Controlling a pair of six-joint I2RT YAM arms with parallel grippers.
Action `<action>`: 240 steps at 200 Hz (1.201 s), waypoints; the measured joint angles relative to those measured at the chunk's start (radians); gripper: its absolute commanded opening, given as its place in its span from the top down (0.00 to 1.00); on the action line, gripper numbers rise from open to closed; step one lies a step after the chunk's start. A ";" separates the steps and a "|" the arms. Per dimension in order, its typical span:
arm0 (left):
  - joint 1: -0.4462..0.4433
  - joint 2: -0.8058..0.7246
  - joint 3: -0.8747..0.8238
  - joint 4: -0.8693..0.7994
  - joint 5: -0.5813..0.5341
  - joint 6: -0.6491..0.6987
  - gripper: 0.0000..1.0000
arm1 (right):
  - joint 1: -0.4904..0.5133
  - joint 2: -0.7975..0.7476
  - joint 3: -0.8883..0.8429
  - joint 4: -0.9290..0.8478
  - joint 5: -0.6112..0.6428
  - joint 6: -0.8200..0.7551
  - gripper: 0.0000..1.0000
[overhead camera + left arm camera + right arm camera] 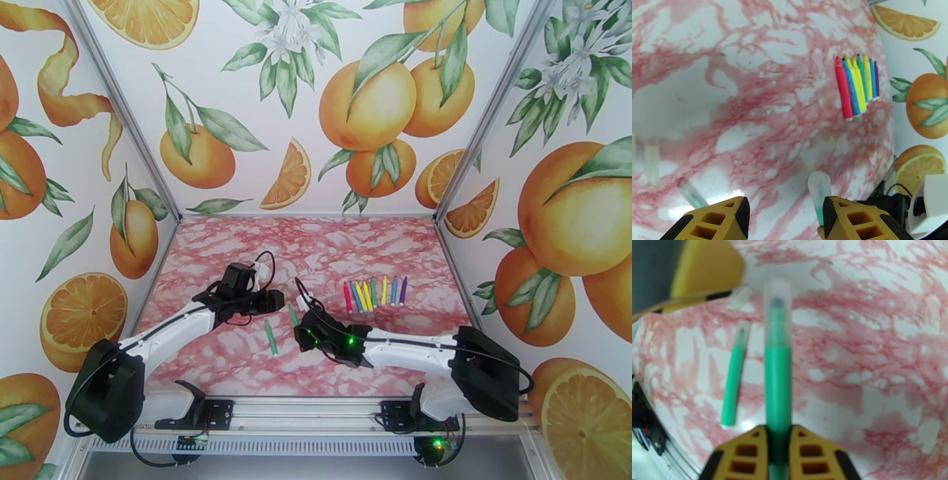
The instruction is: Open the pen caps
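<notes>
My right gripper (778, 437) is shut on the barrel of a green pen (777, 390), whose clear cap (777, 311) points away over the table. In the top view the right gripper (304, 331) sits mid-table. My left gripper (786, 215) is open, with the held pen's cap (818, 193) just beyond the tip of its right finger (853, 219), not gripped. From above, the left gripper (272, 300) faces the right one closely. A second green pen (732, 382) lies on the table beside the held one. A row of several coloured pens (375, 294) lies further right.
Two pale translucent pieces (651, 164) (691, 193) lie on the pink marbled table (221, 355), left of my left fingers. The row of pens (857, 85) is close to the right wall (553, 237). Printed walls close three sides.
</notes>
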 measured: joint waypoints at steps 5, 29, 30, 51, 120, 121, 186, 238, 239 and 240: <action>-0.003 0.004 0.002 0.006 0.001 -0.002 0.47 | 0.000 -0.003 0.000 0.003 -0.001 -0.002 0.93; -0.013 0.017 0.012 0.021 0.008 -0.018 0.47 | 0.000 -0.007 0.000 0.010 -0.001 -0.008 0.93; -0.014 0.018 0.013 0.021 0.008 -0.017 0.47 | 0.000 -0.007 0.000 0.010 -0.001 -0.009 0.93; -0.021 0.029 0.019 0.037 0.016 -0.024 0.48 | 0.001 -0.008 0.000 0.011 -0.001 -0.013 0.94; -0.037 0.045 0.021 0.068 0.042 -0.048 0.58 | 0.001 -0.013 0.000 0.024 -0.001 -0.027 0.95; -0.037 0.045 0.021 0.068 0.042 -0.050 0.58 | 0.001 -0.013 0.000 0.024 -0.001 -0.027 0.95; -0.048 0.065 0.031 0.090 0.063 -0.057 0.67 | 0.002 -0.013 0.000 0.026 -0.001 -0.035 0.96; -0.050 0.067 0.034 0.103 0.069 -0.071 0.73 | 0.003 -0.031 0.000 0.028 -0.001 -0.040 0.96; -0.050 0.068 0.034 0.104 0.069 -0.071 0.73 | 0.003 -0.031 0.000 0.028 -0.001 -0.040 0.96; -0.050 0.068 0.034 0.104 0.070 -0.070 0.73 | 0.003 -0.031 0.000 0.029 -0.001 -0.040 0.96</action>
